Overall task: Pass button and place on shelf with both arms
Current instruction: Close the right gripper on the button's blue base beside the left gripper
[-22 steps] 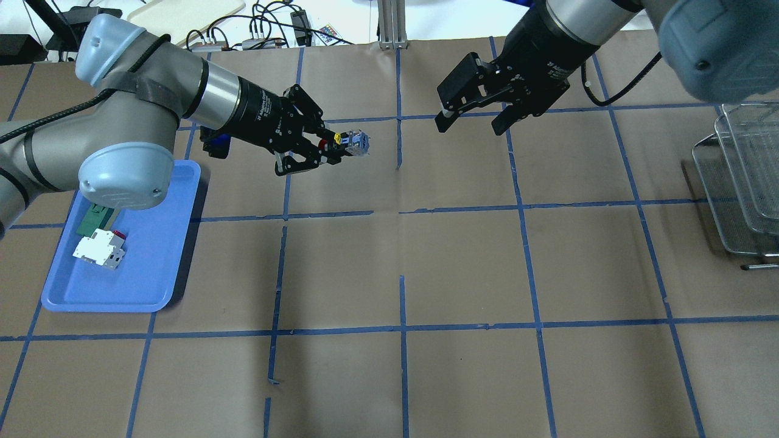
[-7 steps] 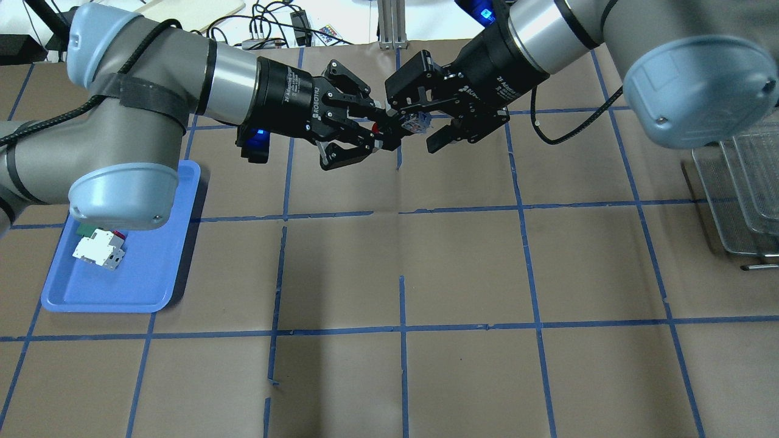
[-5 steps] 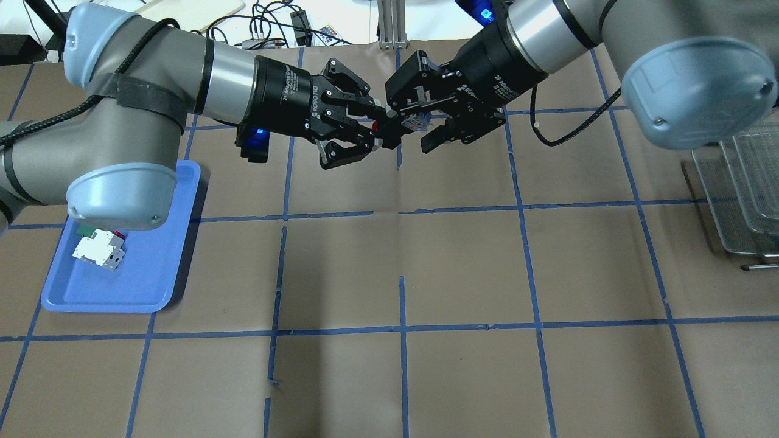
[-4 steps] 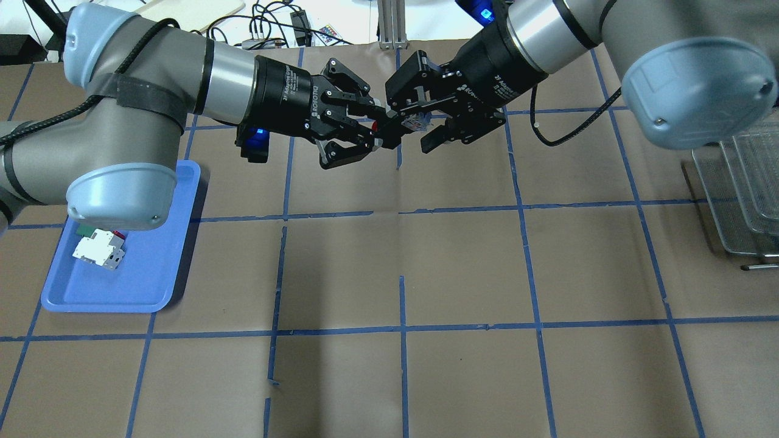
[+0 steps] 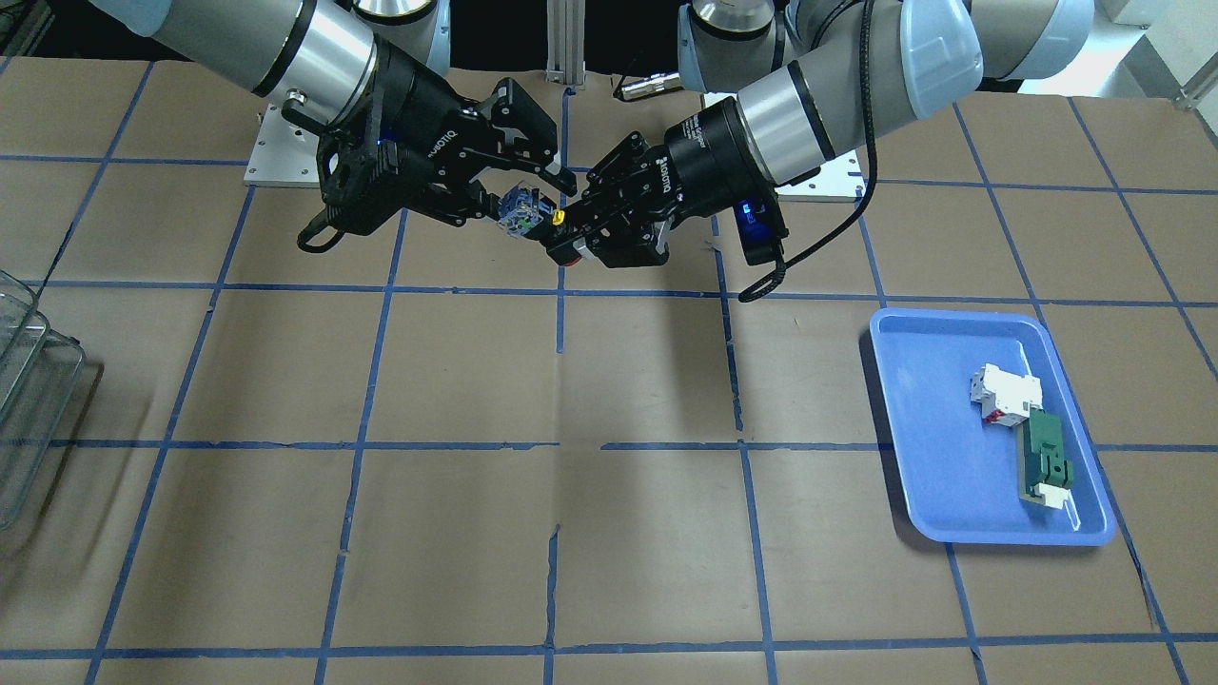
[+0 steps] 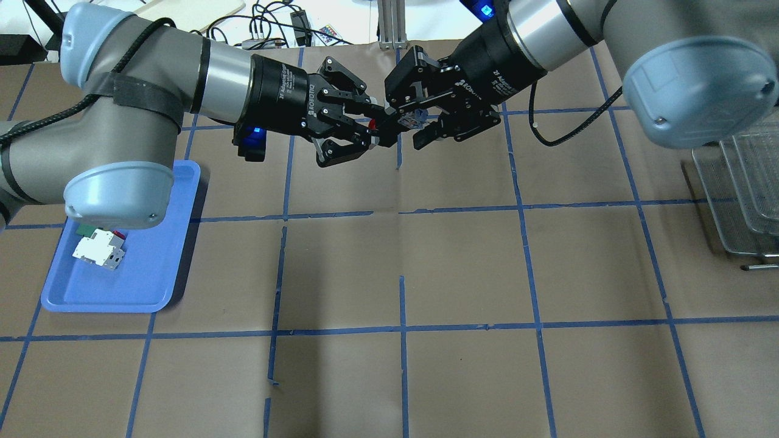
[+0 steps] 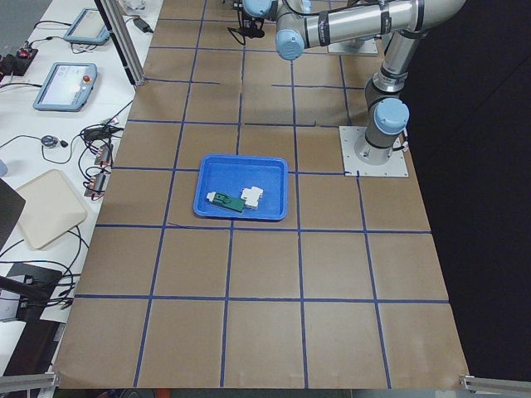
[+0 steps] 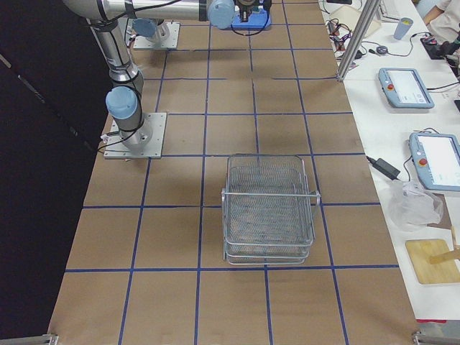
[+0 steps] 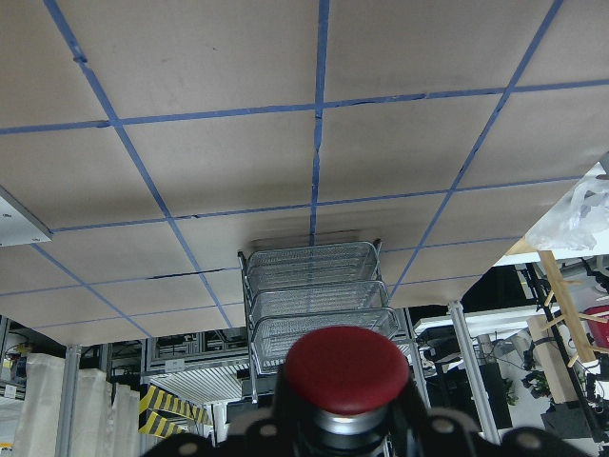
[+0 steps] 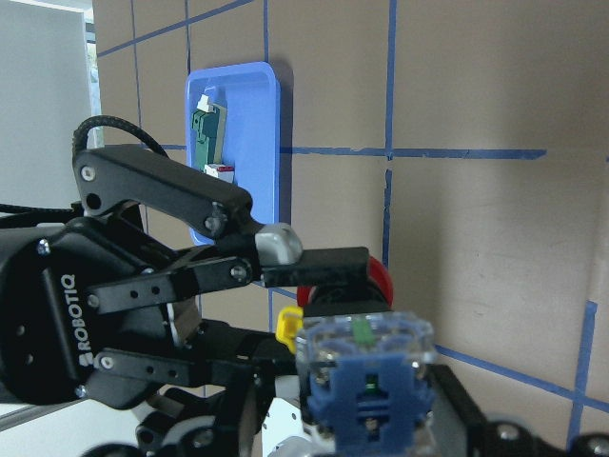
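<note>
The right claw point(image 6: 409, 128) has drawn its fingers in around the button point(image 5: 520, 211).
It spans claw to claw above the bench point(image 6: 462, 261): the left claw point(image 6: 384, 125) clamps the red-head end, the clear block sits between the right's fingers. Pinched yet? Not yet.

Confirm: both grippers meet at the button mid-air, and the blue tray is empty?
No, the blue tray isn't empty: the front-facing view shows a white-and-red block and a green-and-white flat part lying in it. The left gripper and right gripper do meet at the button mid-air.
</note>
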`<state>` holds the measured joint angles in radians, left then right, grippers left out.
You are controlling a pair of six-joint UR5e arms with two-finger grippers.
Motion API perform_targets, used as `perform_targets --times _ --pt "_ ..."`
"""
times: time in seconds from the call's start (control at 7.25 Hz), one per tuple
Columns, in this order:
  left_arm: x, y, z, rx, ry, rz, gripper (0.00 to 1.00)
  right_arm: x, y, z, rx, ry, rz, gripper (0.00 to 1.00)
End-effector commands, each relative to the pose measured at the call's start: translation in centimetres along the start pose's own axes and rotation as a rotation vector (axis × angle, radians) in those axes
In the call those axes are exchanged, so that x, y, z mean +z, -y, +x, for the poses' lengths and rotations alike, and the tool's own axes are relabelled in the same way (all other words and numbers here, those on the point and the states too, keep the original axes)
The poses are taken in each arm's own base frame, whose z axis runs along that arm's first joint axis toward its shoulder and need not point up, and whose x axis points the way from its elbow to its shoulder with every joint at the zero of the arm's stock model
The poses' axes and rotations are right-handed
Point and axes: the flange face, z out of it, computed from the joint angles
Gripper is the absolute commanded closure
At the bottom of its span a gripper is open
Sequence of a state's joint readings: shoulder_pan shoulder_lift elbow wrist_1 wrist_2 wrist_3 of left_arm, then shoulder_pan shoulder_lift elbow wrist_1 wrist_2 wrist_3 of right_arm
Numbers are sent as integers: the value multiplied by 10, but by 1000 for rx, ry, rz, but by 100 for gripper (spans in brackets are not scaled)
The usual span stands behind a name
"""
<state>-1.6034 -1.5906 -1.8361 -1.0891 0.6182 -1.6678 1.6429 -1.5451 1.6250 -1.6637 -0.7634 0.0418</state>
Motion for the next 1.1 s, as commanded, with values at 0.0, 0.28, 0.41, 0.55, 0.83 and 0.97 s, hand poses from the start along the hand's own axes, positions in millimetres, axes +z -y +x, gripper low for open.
perform_targets --times 0.0,0.28,0.41,0.55,0.83,0.97 --pt "-1 1 0 -1 -1 0 100 -2 -1 -3 7 12 4 38" --pt "-1 0 0 0 -2 0 100 -1 0 -1 9 7 2 68" --pt "-1 -1 0 2 -2 0 100 -1 -1 -2 4 4 5 87" --pt "-1 -1 0 2 -2 0 100 -1 -1 -2 -5 3 5 100" --pt "0 -1 0 3 -1 0 100 -2 -1 -3 -8 3 7 100" --pt "-1 -2 -1 3 -2 1 100 -2 -1 -3 -5 3 7 100"
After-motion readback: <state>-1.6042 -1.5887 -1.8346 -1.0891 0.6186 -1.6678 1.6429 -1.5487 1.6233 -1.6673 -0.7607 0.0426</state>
